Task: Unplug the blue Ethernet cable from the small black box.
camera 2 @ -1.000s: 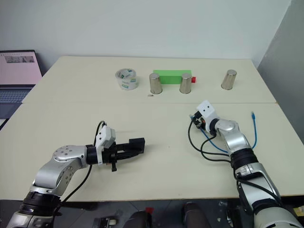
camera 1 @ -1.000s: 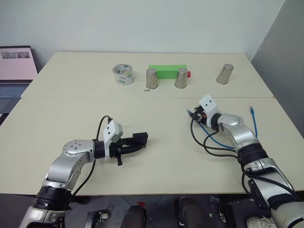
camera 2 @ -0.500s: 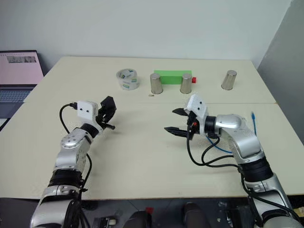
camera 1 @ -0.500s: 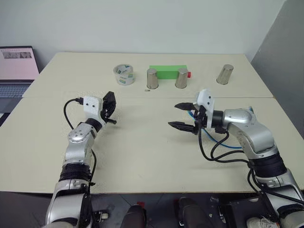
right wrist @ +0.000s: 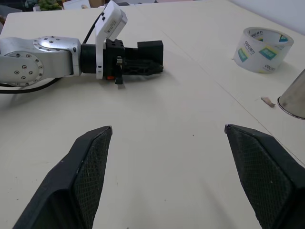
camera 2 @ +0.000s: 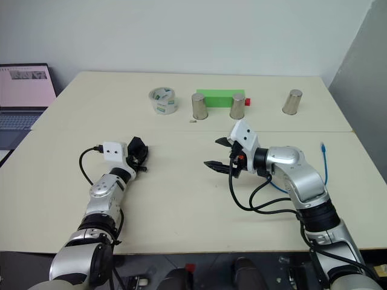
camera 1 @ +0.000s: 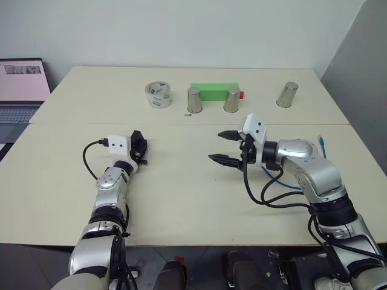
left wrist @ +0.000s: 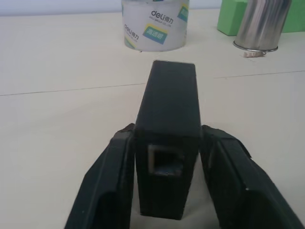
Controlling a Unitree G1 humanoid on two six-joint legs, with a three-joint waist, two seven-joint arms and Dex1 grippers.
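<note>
In the head views the left gripper (camera 1: 139, 147) holds the small black box (camera 2: 137, 148) low over the cream table (camera 1: 181, 199), on the robot's left side, while the right gripper (camera 1: 222, 147) hangs over the middle of the table with its two fingers spread wide and nothing between them. The blue Ethernet cable (camera 1: 323, 154) lies behind the right forearm near the right table edge, one plug tip visible, well apart from the box, so the unplugging looks already done. In the left wrist view the box (left wrist: 167, 143) stands between the two fingers (left wrist: 107, 183), its port empty; whether the pads press it or only flank it is hard to tell, perhaps they are loosening. In the right wrist view the spread fingers (right wrist: 86, 167) frame the box (right wrist: 150, 50), with the tape roll (right wrist: 263, 49) beyond. To finish well, I would lower the box flat to the table before letting go. Compared with one second ago, the box has moved from the table centre to the left, and the right gripper has left the cable and opened.
</note>
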